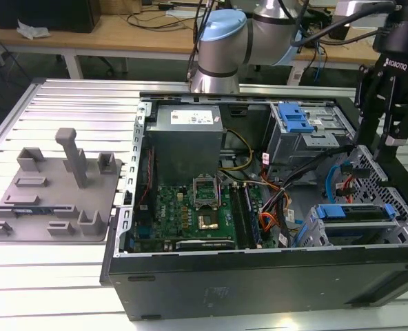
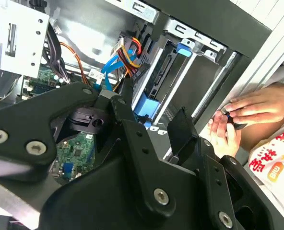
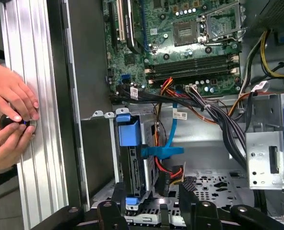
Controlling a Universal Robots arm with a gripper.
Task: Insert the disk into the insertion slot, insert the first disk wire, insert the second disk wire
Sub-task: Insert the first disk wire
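The disk (image 1: 355, 231) lies inside the insertion slot (image 1: 313, 226) at the near corner of the open computer case, at the exterior view's right, its blue carrier (image 1: 352, 212) on top. In the first wrist view the disk (image 3: 132, 165) is edge-on in the grey cage. A flat blue wire (image 3: 173, 136) reaches the disk's edge. A plug with red, yellow and black wires (image 3: 173, 171) hangs close by; I cannot tell if it is seated. My gripper (image 1: 378, 148) (image 3: 151, 188) (image 2: 154, 103) hovers open just above the cage, holding nothing.
A person's hands (image 3: 10, 120) (image 2: 242, 115) hold a small dark object on the ribbed aluminium table beside the case wall (image 3: 79, 72). A taller bay with a blue latch (image 1: 293, 117), a cable bundle (image 3: 214, 110), the motherboard (image 1: 197, 207) and a grey fixture (image 1: 52, 189) are nearby.
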